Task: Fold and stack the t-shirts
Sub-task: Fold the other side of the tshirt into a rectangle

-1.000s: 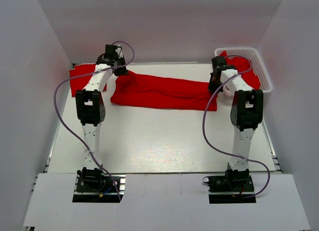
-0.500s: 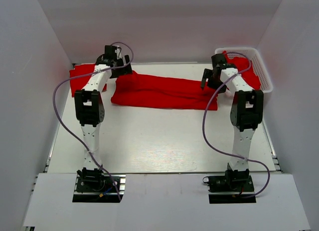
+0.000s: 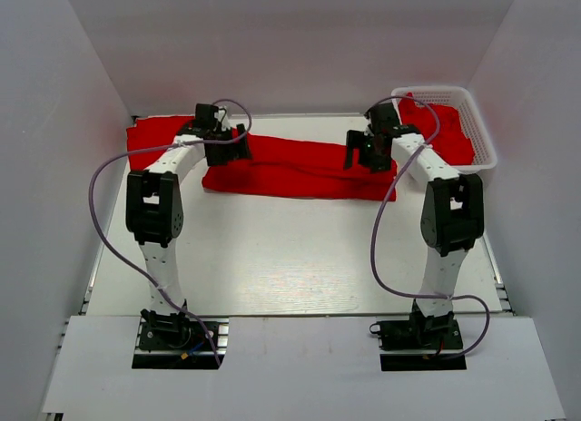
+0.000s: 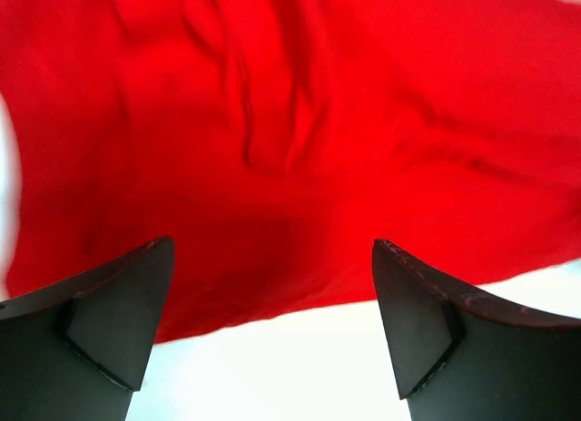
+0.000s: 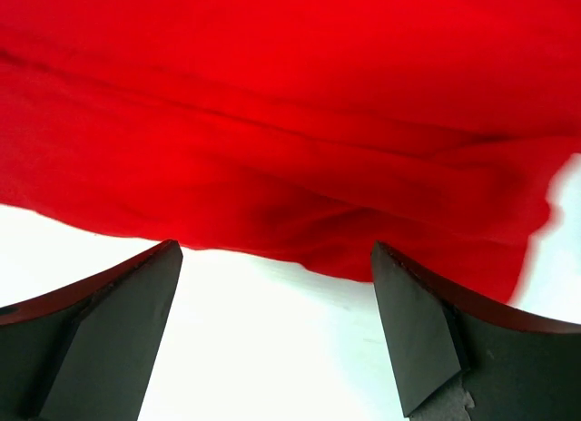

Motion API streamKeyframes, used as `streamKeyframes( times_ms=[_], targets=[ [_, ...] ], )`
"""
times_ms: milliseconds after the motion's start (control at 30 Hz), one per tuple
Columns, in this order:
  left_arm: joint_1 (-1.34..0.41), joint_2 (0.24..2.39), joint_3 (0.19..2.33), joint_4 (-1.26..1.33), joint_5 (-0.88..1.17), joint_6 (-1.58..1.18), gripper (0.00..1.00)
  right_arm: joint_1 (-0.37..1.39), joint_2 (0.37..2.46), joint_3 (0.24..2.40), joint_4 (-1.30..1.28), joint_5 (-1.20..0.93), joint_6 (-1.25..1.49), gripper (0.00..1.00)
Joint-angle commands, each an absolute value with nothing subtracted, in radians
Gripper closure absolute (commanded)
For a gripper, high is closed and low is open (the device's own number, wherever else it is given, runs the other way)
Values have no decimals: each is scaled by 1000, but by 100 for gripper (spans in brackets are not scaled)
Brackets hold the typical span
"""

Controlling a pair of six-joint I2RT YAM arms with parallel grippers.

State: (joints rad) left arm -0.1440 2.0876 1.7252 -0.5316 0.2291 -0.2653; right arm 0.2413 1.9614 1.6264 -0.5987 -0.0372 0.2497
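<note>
hovering over the folded red t-shirt (image 3: 300, 170) on the desk (image 3: 290, 258), left hand (image 3: 229, 149) and right hand (image 3: 360, 154) both gape wide, gripping nothing.

The t-shirt (image 3: 300, 170) spread along the far edge of the worktop (image 3: 290, 258) was plain bright red, darker only in its creases. A second red t-shirt (image 3: 152, 131) at the far left corner matched it, as did the red cloth (image 3: 445, 122) in the white lattice basket (image 3: 484, 149) at the far right corner. The worktop was white. The arms (image 3: 156, 249) were white with black joints and their cables (image 3: 373, 244) lilac. The left gripper (image 4: 272, 247) and right gripper (image 5: 277, 249) were dark grey.
</note>
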Motion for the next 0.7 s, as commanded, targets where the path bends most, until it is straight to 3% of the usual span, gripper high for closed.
streamKeyframes(
  times_ms=[0, 400, 667],
  targets=[
    [-163, 2040, 1632, -451, 295, -296, 0, 271, 2005, 1649, -549, -86, 242, 10],
    [-163, 2094, 1534, -451, 249, -331, 0, 351, 2140, 1735, -480, -166, 259, 10],
    [-153, 2094, 1483, -460, 212, -350, 0, 356, 2195, 1753, -488, -104, 261, 10]
  ],
)
